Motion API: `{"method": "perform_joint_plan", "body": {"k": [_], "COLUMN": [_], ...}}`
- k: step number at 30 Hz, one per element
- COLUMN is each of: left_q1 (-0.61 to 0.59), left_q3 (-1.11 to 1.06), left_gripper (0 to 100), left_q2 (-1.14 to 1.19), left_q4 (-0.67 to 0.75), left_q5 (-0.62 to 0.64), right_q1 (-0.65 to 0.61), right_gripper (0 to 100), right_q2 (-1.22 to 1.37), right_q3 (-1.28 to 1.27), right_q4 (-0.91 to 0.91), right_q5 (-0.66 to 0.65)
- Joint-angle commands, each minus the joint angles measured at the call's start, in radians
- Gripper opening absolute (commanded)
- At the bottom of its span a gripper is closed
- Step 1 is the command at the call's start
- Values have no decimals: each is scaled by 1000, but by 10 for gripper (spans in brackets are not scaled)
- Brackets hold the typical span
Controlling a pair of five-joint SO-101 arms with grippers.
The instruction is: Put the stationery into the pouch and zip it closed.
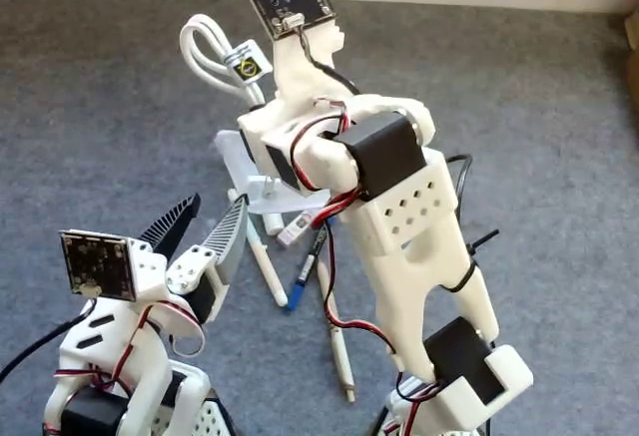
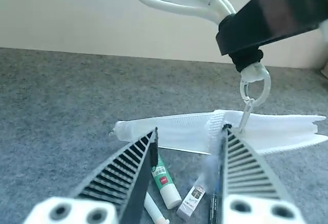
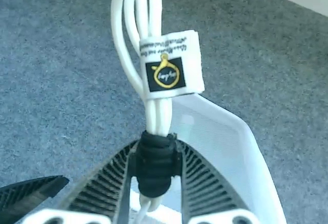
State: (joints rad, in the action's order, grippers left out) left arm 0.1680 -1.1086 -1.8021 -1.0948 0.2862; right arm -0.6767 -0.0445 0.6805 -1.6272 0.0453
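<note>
A white mesh pouch [image 2: 287,129] hangs above the grey carpet, partly under the right arm [image 1: 399,217]. My right gripper [image 3: 154,155] is shut on the black-wrapped base of the pouch's white cord loop [image 3: 146,39], holding it up above the pouch [image 3: 225,152]. A clear ring clasp [image 2: 253,85] hangs from the cord down to the pouch's zip. My left gripper [image 2: 189,131] is open, just short of the pouch's near edge and above the stationery. A green-and-white tube [image 2: 163,180], a small white stick [image 2: 192,201] and a dark pen [image 2: 214,203] lie beneath it.
More pens lie on the carpet in front of the pouch: a white one [image 1: 268,261], a blue-tipped one [image 1: 305,278] and a long white one [image 1: 341,351]. The right arm's red wires [image 1: 329,286] hang over them. Open carpet [image 1: 90,117] spreads to the left.
</note>
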Motion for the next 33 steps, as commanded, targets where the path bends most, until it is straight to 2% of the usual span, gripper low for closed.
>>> {"method": "perform_joint_plan", "body": {"k": [1,9,14,20,26,33], "left_q1": [21,18,13,12,12,10], "left_q3": [7,-96,-128,-125,-130,-133], "left_gripper": [194,190,187,67,10,7], "left_q2": [12,12,7,2,2,2], "left_q4": [25,83,89,89,89,89], "left_q5": [6,3,-41,-44,-44,-46], "right_q1": [-22,-71,-70,-67,10,70], "right_gripper": [4,4,4,4,4,4], "right_q2": [-51,-53,-58,-61,-62,-93], "right_q3": [8,8,8,8,8,7], "right_q4": [-7,-28,-44,-131,-133,-134], "right_q5": [-5,-5,-9,-11,-11,-11]}}
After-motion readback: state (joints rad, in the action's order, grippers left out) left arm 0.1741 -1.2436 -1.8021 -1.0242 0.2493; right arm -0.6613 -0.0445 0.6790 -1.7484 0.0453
